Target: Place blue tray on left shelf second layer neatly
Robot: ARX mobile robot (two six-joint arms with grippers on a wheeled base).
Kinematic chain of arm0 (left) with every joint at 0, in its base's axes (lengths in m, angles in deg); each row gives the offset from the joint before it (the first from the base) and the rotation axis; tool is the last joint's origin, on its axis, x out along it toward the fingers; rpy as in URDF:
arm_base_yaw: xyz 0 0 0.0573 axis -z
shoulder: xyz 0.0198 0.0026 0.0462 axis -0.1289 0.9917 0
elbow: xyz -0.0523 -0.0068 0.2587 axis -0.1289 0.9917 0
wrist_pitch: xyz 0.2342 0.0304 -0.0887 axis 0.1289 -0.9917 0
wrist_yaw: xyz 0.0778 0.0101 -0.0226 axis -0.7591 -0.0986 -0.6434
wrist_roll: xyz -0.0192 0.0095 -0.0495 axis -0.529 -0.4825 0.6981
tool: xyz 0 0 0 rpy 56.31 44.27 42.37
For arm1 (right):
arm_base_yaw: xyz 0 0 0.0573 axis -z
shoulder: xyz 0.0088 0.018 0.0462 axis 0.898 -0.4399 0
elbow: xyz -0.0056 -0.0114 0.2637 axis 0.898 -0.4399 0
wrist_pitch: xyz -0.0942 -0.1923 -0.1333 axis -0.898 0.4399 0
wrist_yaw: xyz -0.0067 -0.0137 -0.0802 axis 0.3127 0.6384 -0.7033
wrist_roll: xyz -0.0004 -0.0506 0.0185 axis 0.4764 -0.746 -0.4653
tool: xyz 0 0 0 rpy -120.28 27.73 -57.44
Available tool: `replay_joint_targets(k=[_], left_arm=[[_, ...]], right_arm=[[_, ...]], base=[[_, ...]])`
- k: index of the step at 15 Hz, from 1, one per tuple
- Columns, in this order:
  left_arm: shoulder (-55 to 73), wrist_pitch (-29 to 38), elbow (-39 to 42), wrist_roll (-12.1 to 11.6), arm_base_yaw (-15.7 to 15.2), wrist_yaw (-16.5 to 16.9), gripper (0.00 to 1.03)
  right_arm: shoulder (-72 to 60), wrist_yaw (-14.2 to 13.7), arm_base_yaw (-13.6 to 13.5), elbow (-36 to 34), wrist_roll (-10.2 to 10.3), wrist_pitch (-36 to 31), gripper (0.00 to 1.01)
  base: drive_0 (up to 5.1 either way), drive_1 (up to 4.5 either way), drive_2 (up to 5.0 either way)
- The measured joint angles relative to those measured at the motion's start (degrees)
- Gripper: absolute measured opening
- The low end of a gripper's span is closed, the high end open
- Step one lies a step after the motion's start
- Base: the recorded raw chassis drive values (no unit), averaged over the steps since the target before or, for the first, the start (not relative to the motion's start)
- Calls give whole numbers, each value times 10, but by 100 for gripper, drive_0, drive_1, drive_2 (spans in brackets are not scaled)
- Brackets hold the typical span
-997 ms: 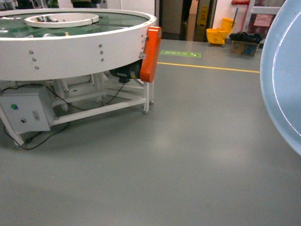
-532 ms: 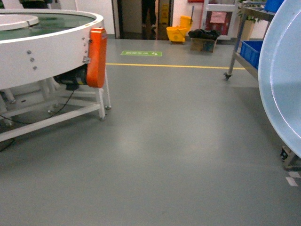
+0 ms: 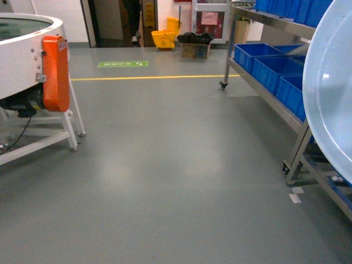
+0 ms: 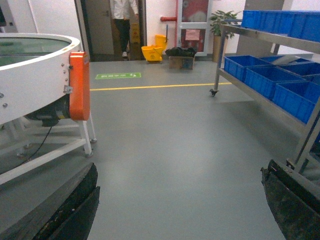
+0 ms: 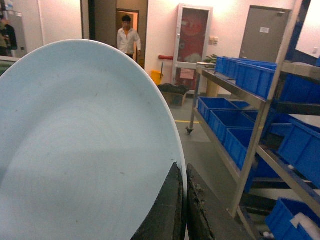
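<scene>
A: What's changed since a second ago?
B: The white round conveyor (image 3: 22, 49) has slid off toward nine o'clock, and the steel shelf (image 3: 275, 25) with bright blue crates (image 3: 269, 66) has come in at two o'clock.
A: And the blue tray (image 5: 75, 150)?
B: On edge at three o'clock, right gripper (image 5: 182, 210) fingers clamped on its rim. The left gripper (image 4: 180, 210) fingers stand spread apart, holding nothing.

Pale blue tray (image 5: 85, 150) is standing on edge, its rim pinched in the right claw (image 5: 184, 210), near the steel shelf (image 3: 286, 113) carrying blue crates.
</scene>
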Motion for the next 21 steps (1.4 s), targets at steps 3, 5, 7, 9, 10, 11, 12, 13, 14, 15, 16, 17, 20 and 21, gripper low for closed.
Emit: replay_joint_targets(k=[3,5,7,9,10,11,12,13,14,15,16,17,20,21], left_arm=[[0,0,0,0,0,0,98],[0,0,0,0,0,0,98],[0,0,0,0,0,0,98],[0,0,0,0,0,0,98],[0,0,0,0,0,0,98],[0,0,0,0,0,0,98],[0,0,0,0,0,0,98],[0,0,0,0,0,0,98],[0,0,0,0,0,0,98],[0,0,0,0,0,0,98],[0,0,0,0,0,0,98],[0,0,0,0,0,0,98],[0,0,0,0,0,0,98],[0,0,0,0,0,0,98]], right_arm=[[0,0,0,0,0,0,2],[0,0,0,0,0,0,2],[0,0,0,0,0,0,2],[0,0,0,0,0,0,2],[0,0,0,0,0,0,2],[0,0,0,0,0,0,2],[0,0,0,0,0,0,2],[0,0,0,0,0,0,2],[0,0,0,0,0,0,2],[0,0,0,0,0,0,2],[0,0,0,0,0,0,2],[0,0,0,0,0,0,2],[0,0,0,0,0,0,2],[0,0,0,0,0,0,2]], base=[[-196,-196,-196],[-196,-196,-196],[-196,-196,-196],[-155,-155,-155],[-155,-155,-155],[-154,-154,-154],[-154,-154,-154],[-165,-165,-165],[-165,-165,-165],[-165,-165,-165],[-165,-165,-165],[-165,-165,-165],[-165,-165,-165],[-165,-165,-165]])
